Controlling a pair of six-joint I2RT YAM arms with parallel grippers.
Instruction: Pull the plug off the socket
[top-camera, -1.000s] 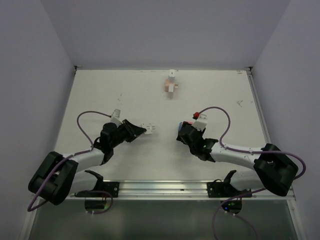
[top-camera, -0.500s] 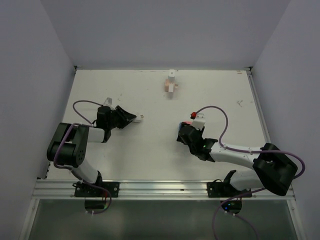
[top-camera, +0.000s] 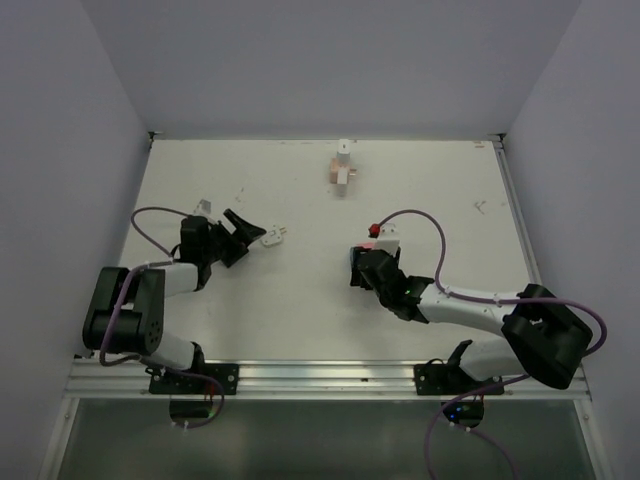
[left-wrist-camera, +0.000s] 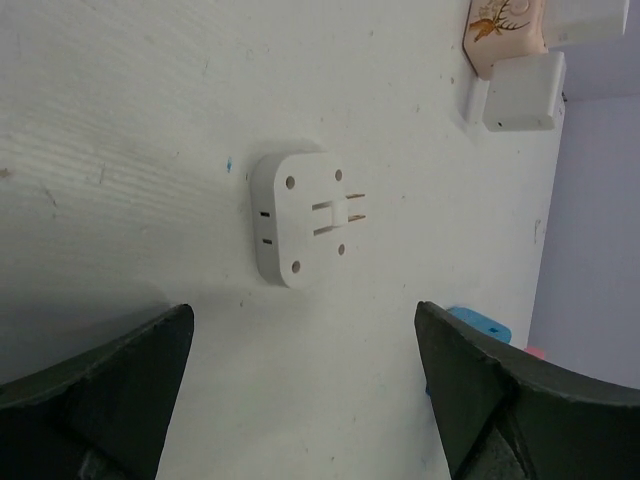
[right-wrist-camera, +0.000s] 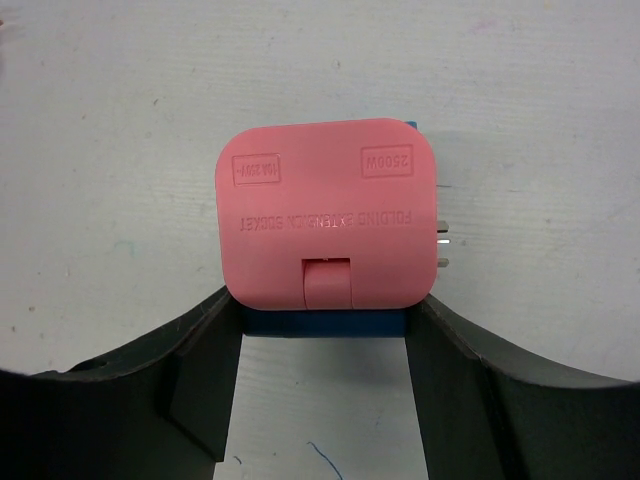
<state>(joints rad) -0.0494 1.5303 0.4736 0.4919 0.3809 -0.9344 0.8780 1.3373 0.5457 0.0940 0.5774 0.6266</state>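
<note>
The white plug (left-wrist-camera: 300, 218) lies loose on the table, its two prongs pointing right; the top view shows the plug (top-camera: 272, 234) just right of my left gripper (top-camera: 243, 230). That left gripper (left-wrist-camera: 303, 312) is open and holds nothing, with the plug just beyond its fingertips. My right gripper (right-wrist-camera: 325, 302) is shut on the pink socket (right-wrist-camera: 325, 220), gripping it at its blue base. From above, the right gripper (top-camera: 362, 264) sits right of centre with the socket (top-camera: 369, 245) in its jaws. Plug and socket are well apart.
A peach and white block assembly (top-camera: 343, 172) stands at the back centre of the table, also at the top right of the left wrist view (left-wrist-camera: 510, 40). Purple cables loop from both wrists. Grey walls close the table (top-camera: 300, 320) on three sides.
My left gripper opened and let go of the white plug, which now rests on the table; the left arm swung back and to the left. The right gripper shifted slightly left with the socket.
</note>
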